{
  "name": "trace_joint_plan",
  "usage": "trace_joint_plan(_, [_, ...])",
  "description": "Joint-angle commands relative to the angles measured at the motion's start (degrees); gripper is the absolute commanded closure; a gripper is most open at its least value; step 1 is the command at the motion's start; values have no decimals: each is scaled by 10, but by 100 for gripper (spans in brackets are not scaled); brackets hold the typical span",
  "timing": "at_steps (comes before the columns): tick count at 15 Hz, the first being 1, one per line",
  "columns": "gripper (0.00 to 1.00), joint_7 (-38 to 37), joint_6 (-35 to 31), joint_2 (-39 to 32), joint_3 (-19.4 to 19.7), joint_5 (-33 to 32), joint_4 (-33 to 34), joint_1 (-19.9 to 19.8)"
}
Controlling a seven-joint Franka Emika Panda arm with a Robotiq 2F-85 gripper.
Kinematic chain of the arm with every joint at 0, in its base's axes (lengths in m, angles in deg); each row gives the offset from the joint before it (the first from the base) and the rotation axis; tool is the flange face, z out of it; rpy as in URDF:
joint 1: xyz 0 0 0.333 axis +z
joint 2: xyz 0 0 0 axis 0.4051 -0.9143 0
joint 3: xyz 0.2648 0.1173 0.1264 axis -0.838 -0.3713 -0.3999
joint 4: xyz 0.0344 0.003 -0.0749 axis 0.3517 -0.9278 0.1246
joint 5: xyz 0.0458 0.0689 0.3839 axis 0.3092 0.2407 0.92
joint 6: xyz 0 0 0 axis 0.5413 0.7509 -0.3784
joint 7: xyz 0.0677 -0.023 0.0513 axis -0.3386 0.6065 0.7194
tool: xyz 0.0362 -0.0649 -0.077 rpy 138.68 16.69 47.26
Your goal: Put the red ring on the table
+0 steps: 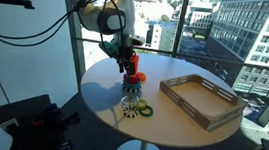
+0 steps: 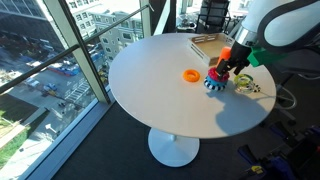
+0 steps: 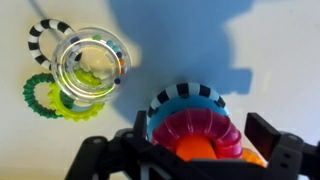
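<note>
The red ring [image 3: 200, 128] sits on the stacking toy [image 1: 134, 82], over a blue ring and a black-and-white striped base, around an orange peg top. The toy also shows in an exterior view [image 2: 216, 83]. My gripper [image 3: 203, 138] hangs right above the toy, open, with one finger on each side of the red ring. It shows in both exterior views [image 1: 128, 66] [image 2: 226, 68]. The toy stands on the round white table [image 1: 170, 124] [image 2: 150, 70].
A green ring [image 3: 40, 95], a black-and-white ring [image 3: 45, 38] and a clear ring [image 3: 92, 65] lie together beside the toy. An orange ring [image 2: 191, 75] lies on the table. A beige tray [image 1: 204, 100] stands further along the tabletop. Windows are close behind.
</note>
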Motion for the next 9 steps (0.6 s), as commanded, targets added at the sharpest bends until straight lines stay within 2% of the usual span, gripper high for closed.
trace_joint_plan(1, [0, -23, -25, -8, 8, -15, -7, 11])
trace_joint_plan(9, [0, -52, -70, -19, 24, -33, -13, 24])
